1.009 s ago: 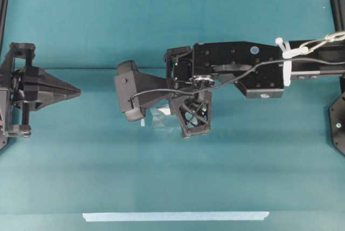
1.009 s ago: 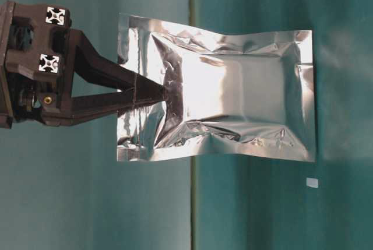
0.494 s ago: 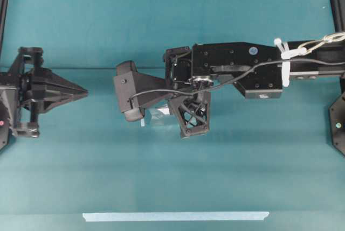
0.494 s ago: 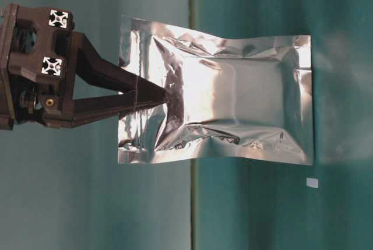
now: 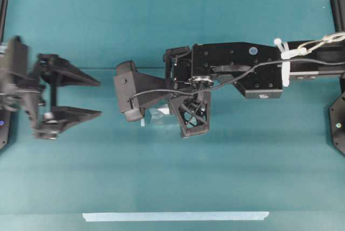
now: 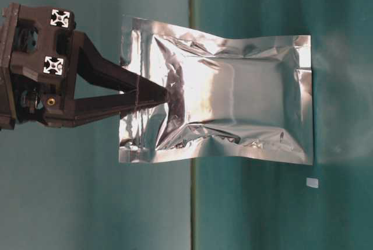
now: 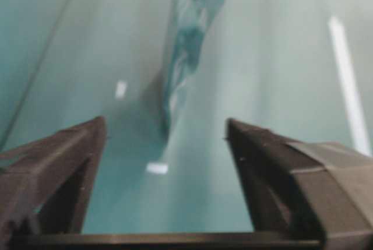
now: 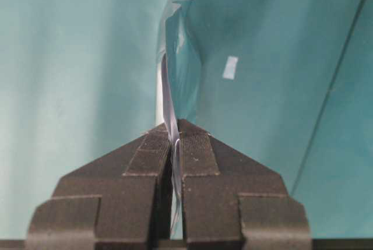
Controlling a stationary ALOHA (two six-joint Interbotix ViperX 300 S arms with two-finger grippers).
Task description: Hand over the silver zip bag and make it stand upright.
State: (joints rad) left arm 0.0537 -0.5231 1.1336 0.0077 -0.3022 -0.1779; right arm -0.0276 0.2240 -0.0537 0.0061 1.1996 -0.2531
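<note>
A: Where is the silver zip bag (image 6: 233, 98)?
B: Pinched at one edge in the right gripper (image 8: 175, 136), mid-table.
A: The left gripper (image 5: 97, 99)?
B: Jaws spread wide, bare teal table (image 5: 172, 177) between it and the bag.

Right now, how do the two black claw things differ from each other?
The left end effector has its jaws spread wide and holds nothing; the right end effector is pinched shut on the silver zip bag. The left one looks blurred in the overhead view, the right one sharp. The left one sits apart from the bag, facing it. Both have black, wedge-shaped fingers.
</note>
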